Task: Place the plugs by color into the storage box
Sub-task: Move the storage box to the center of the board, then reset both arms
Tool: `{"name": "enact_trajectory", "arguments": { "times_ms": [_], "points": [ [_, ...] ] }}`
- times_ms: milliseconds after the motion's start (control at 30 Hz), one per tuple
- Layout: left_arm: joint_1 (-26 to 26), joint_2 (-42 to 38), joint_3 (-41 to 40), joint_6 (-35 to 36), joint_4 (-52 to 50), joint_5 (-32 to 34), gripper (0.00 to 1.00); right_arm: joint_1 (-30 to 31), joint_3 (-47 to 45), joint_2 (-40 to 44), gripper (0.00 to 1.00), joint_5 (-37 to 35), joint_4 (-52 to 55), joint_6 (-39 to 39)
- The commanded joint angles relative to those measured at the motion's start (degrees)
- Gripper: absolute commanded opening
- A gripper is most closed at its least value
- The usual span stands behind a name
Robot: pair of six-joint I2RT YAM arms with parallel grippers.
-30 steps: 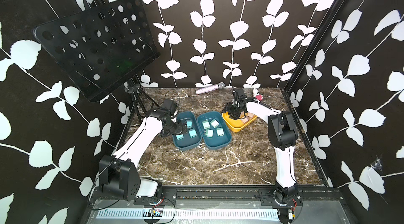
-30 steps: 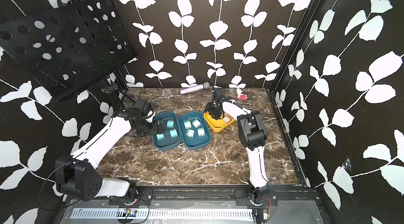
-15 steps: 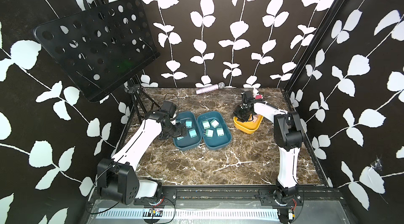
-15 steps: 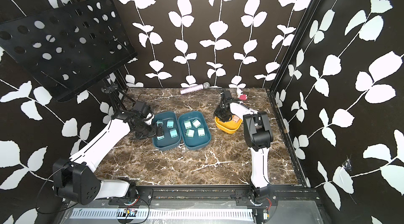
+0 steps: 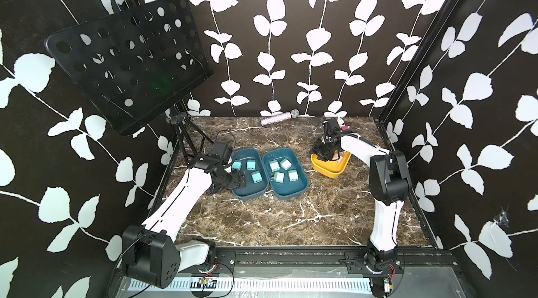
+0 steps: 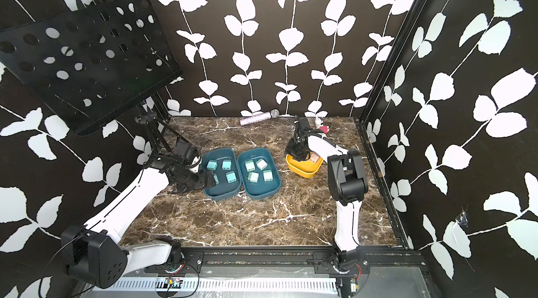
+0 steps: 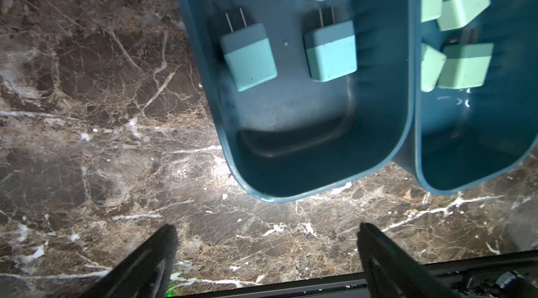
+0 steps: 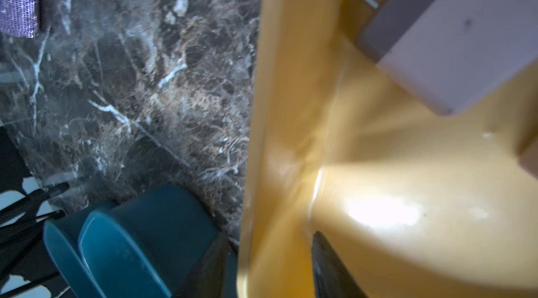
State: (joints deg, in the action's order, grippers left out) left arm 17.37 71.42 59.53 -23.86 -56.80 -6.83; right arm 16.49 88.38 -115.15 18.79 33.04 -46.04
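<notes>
Two teal storage boxes lie side by side mid-table. The left box (image 5: pixel 256 191) holds several light blue plugs (image 5: pixel 256 177). The right box (image 5: pixel 291 191) holds several mint green plugs (image 5: pixel 279 177). A yellow storage box (image 5: pixel 330 170) stands further right and looks tipped up at its far-left end. A beige plug (image 8: pixel 465 43) lies inside it. My right gripper (image 8: pixel 269 241) is partly open astride the yellow box's wall, one finger inside and one outside. My left gripper (image 7: pixel 266 228) hangs open and empty over the marble, at the near end of the left teal box (image 7: pixel 291 165).
A sparkly microphone (image 5: pixel 279 117) lies at the back wall. A pink-red toy figure (image 5: pixel 342 125) sits at the back right, behind my right arm. A black perforated music stand (image 5: pixel 125 60) overhangs the back left corner, with its tripod (image 5: pixel 186 136) beside my left arm.
My right gripper has dragged the yellow box to the right, away from the teal boxes. The left arm has drawn back a little toward the near edge of the table.
</notes>
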Motion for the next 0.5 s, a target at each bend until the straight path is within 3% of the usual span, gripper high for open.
{"name": "enact_trajectory", "arguments": {
  "times_ms": [0, 133, 233, 300, 400, 467],
  "points": [
    [0.13, 0.28, 0.48, 2.22, 1.01, 1.57, 0.98, 0.38, -1.73, 4.45, 0.57, 0.89, 0.91, 1.17],
    [0.12, -0.49, 0.94, 6.23, 4.51, 6.77, 0.98, 0.74, -4.49, 11.09, 0.67, -2.00, 2.54, 3.28],
    [0.07, -4.63, -1.06, 10.24, 11.10, 13.57, 0.98, 0.68, -9.78, 19.15, 0.71, -8.28, 3.27, 6.75],
    [-0.16, -8.05, -5.77, 11.22, 18.13, 22.98, 0.99, 0.39, -16.28, 25.86, 0.74, -13.84, 2.19, 9.61],
    [-0.23, -11.20, -15.78, 25.30, 31.44, 28.61, 0.99, -1.36, -26.14, 34.43, 0.77, -20.66, -1.39, 12.87],
    [-0.93, -10.72, -18.54, 26.55, 32.95, 33.61, 0.99, -2.76, -31.95, 39.26, 0.79, -25.49, -4.57, 15.22]
  ]
}}
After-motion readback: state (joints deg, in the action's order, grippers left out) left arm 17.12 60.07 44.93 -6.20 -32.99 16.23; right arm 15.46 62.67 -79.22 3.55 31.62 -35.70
